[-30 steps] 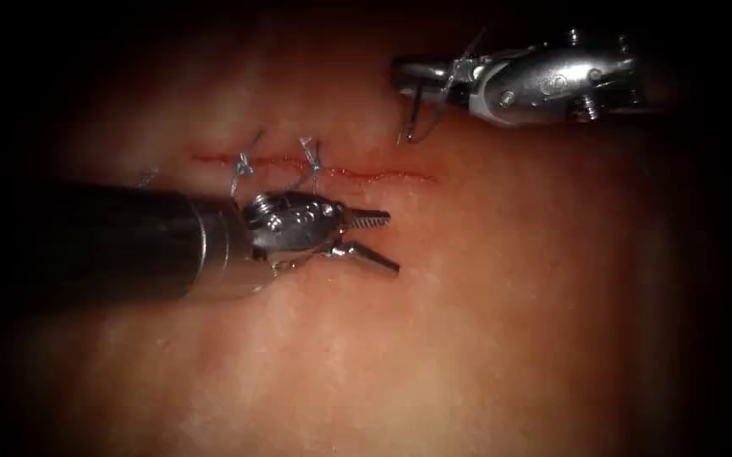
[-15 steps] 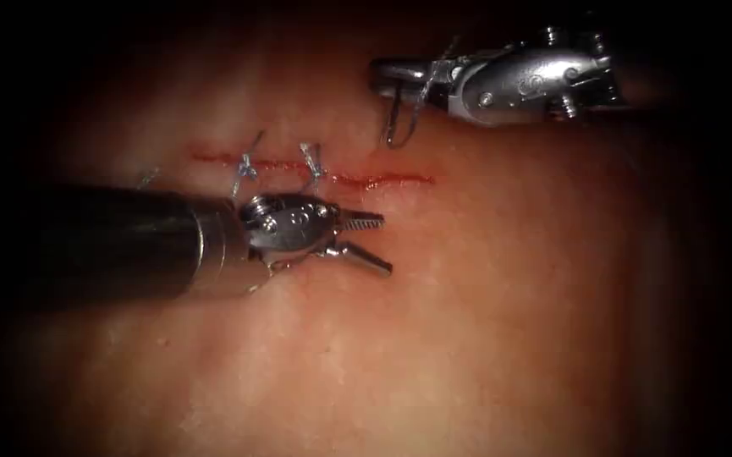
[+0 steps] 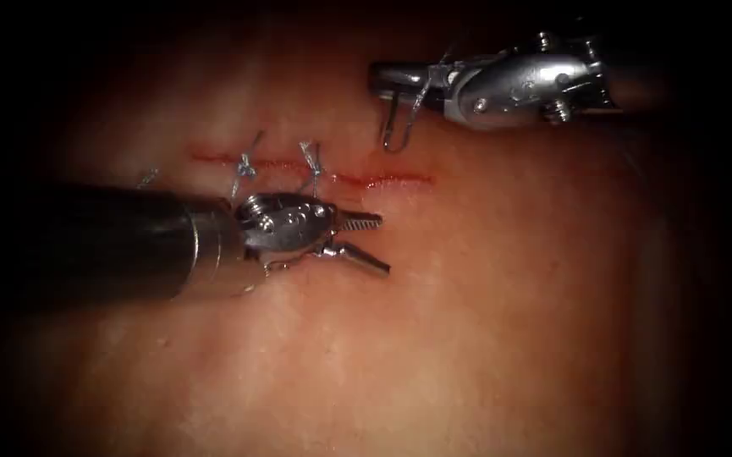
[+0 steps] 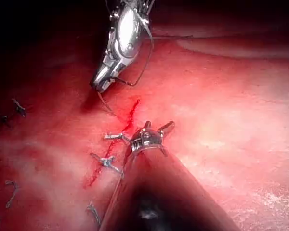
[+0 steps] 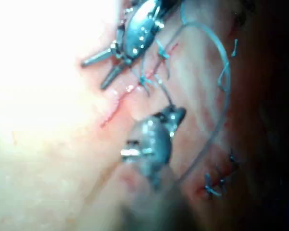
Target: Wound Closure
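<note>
Meanwhile the tissue [image 3: 484,338] lies broad and pale pink under both tools, its cut [image 3: 382,178] a thin red line running sideways, with two knotted stitches [image 3: 310,159] across its left part. Since a second ago the right tool [image 3: 387,80] has drifted a little leftward above the cut, carrying the needle [image 3: 395,127] with it; the left tool [image 3: 364,244] has barely shifted, easing slightly back to the left. The left tool rests just below the cut near the stitches, jaws spread apart and holding nothing. The right tool's jaws are closed on the needle near one end of its curve, so the rest of the arc hangs down toward the tissue, clear of it and not in it. Thread [image 5: 221,67] loops from the needle across the tissue. Cut ends of thread [image 4: 19,108] lie off to the side.
</note>
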